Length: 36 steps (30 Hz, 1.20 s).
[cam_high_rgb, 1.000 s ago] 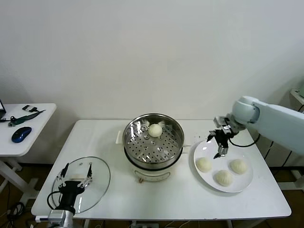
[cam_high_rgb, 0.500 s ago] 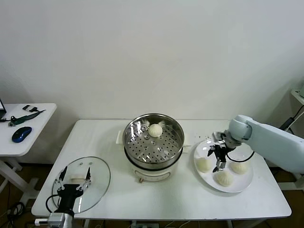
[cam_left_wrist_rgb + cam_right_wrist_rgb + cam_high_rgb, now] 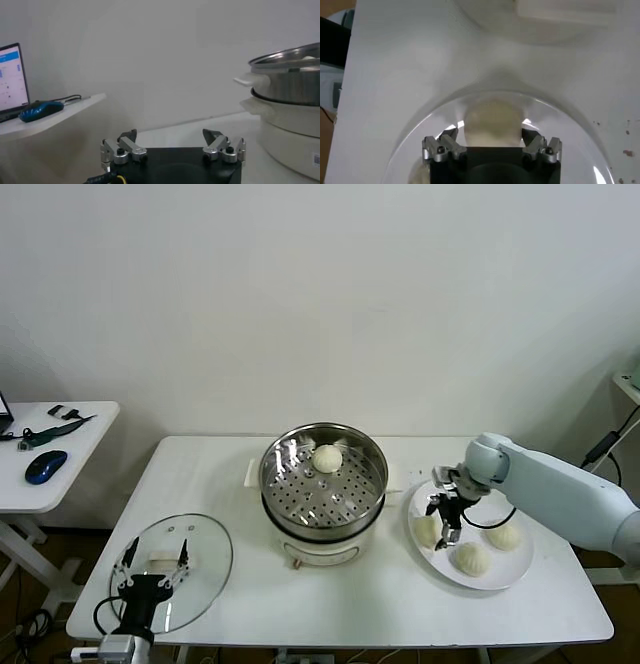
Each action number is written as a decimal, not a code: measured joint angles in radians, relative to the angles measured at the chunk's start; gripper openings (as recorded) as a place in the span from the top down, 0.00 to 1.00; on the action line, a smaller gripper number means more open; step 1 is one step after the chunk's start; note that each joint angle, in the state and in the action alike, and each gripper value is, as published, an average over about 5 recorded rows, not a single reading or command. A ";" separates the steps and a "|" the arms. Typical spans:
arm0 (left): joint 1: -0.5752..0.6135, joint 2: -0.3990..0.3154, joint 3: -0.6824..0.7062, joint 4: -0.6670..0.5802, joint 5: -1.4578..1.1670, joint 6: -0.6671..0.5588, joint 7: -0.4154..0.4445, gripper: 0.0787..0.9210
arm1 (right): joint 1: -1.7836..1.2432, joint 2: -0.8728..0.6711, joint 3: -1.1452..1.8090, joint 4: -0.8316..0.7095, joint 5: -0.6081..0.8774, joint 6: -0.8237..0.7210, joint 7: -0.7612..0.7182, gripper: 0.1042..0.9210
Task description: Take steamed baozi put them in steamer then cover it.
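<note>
One baozi (image 3: 326, 458) lies at the back of the steel steamer (image 3: 370, 456) on its white pot base. Three baozi (image 3: 428, 531) (image 3: 471, 558) (image 3: 504, 535) lie on a white plate (image 3: 511, 568) to the right. My right gripper (image 3: 445, 519) is open and straddles the leftmost plate baozi; in the right wrist view that baozi (image 3: 492, 120) sits between the fingertips (image 3: 451, 136), apart from them. The glass cover (image 3: 205, 569) with its white handle lies flat at the table's front left. My left gripper (image 3: 152, 566) hangs open beside it, parked; it also shows in the left wrist view (image 3: 170, 137).
A small side table (image 3: 60, 474) at the far left carries a blue mouse (image 3: 45, 466) and small tools. The steamer's side (image 3: 290, 75) fills the edge of the left wrist view. Bare white table lies in front of the steamer and plate.
My right gripper has come down and towards the steamer, from above the plate's back edge to around the leftmost plate baozi. My left gripper has sunk slightly.
</note>
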 measured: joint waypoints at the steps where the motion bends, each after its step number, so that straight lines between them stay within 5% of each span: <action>1: -0.001 0.000 0.000 0.000 0.000 0.000 0.000 0.12 | 0.000 0.000 0.001 -0.002 0.000 0.001 0.000 0.23; 18: 0.001 0.001 0.005 -0.007 -0.004 0.000 0.000 0.12 | 0.117 -0.027 -0.052 -0.002 0.045 0.028 -0.006 0.31; 36: 0.007 0.009 0.034 -0.030 -0.005 0.001 0.003 0.12 | 0.659 0.128 -0.401 0.019 0.378 0.022 -0.011 0.31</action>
